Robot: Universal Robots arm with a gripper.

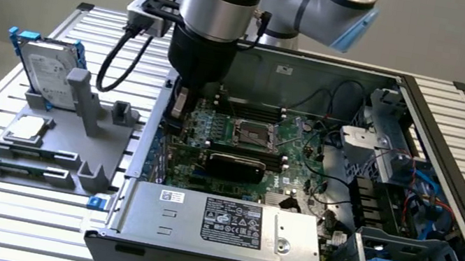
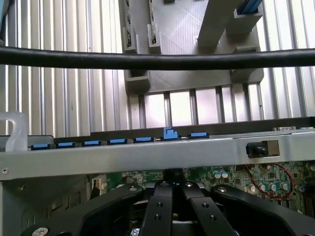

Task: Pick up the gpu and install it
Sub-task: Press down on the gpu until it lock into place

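Reaching down into the open computer case [image 1: 425, 109], the gripper [image 1: 177, 120] hangs clenched, its black fingers pressed together with nothing between them, just inside the case wall that faces the grey holder [image 1: 69, 146]. In the exterior view, the gpu [image 1: 236, 167] lies near the gripper at about four o'clock from it. It sits low on the green motherboard [image 1: 303, 132], just in front of the processor socket. Its long axis runs from nine to three o'clock, and the nine o'clock end is the nearer one to the gripper. I judge that it is not held.

The gpu shows a black, glossy, rounded shroud. The case is dull grey sheet metal, and the desk [image 1: 12, 207] is ribbed aluminium. In the wrist view, the gripper [image 2: 172, 194] has matte black links with round screws.
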